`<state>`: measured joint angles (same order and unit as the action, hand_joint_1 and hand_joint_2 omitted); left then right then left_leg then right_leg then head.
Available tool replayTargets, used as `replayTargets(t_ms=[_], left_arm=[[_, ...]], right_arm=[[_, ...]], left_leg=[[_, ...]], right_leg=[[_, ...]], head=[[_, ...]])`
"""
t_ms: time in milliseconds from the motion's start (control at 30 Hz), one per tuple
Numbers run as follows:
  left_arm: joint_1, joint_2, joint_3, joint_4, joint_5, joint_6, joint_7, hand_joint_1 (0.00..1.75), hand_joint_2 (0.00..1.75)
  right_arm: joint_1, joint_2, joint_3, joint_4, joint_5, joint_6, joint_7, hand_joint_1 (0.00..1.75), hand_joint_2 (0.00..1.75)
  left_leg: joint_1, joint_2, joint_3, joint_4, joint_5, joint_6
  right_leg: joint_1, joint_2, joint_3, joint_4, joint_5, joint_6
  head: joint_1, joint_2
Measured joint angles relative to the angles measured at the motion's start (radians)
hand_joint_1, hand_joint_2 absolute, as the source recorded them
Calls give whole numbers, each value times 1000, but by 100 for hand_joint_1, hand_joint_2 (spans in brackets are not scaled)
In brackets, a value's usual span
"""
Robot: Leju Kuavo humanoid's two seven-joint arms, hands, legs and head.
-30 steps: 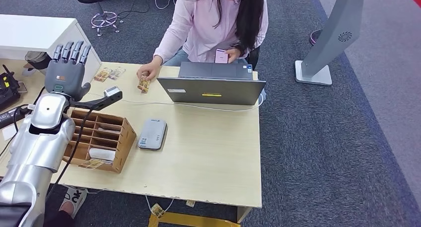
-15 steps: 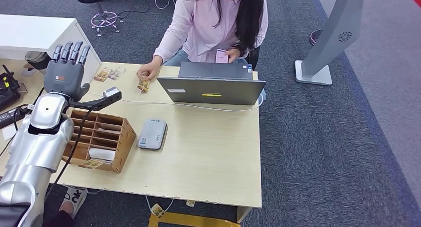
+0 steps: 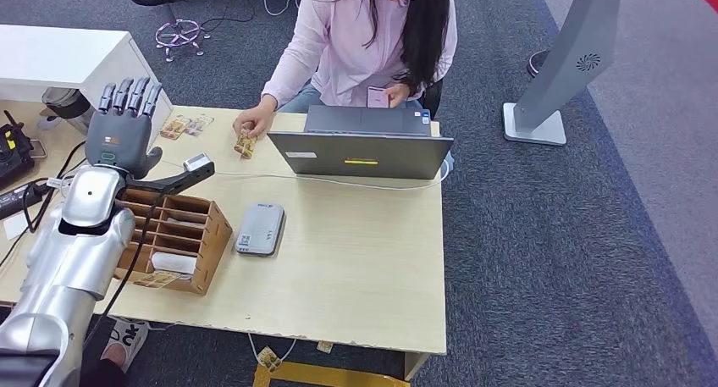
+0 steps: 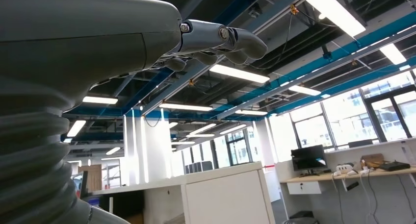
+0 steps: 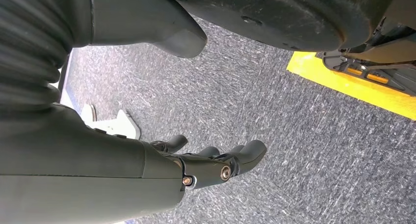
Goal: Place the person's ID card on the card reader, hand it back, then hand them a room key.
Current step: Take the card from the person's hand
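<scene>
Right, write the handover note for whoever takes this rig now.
Left hand: raised over the table's left end, fingers straight and apart, holding nothing.
Right hand: hanging by the floor, holding nothing, fingers a little curled.
ID card: on the table under the person's hand, beside the laptop.
Card reader: mid-table, nothing on it.
Wooden organiser: beside the reader, cards in its slots.
Done: nothing. Left: take card, read it, return it, hand over key.
</scene>
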<state>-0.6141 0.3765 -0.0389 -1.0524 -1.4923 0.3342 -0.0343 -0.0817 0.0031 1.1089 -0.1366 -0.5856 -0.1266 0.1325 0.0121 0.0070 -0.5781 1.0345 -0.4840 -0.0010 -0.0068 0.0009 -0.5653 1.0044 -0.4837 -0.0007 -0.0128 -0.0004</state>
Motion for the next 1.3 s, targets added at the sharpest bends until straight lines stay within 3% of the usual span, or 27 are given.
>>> replayTargets(t_ms=[1300], left_arm=[[37,-18,0,35,18,53,-1,0,175]], right_arm=[[0,0,14,0,-13,-8,1,0,175]], left_leg=[[0,0,0,0,0,0]], right_leg=[[0,0,0,0,0,0]], head=[[0,0]])
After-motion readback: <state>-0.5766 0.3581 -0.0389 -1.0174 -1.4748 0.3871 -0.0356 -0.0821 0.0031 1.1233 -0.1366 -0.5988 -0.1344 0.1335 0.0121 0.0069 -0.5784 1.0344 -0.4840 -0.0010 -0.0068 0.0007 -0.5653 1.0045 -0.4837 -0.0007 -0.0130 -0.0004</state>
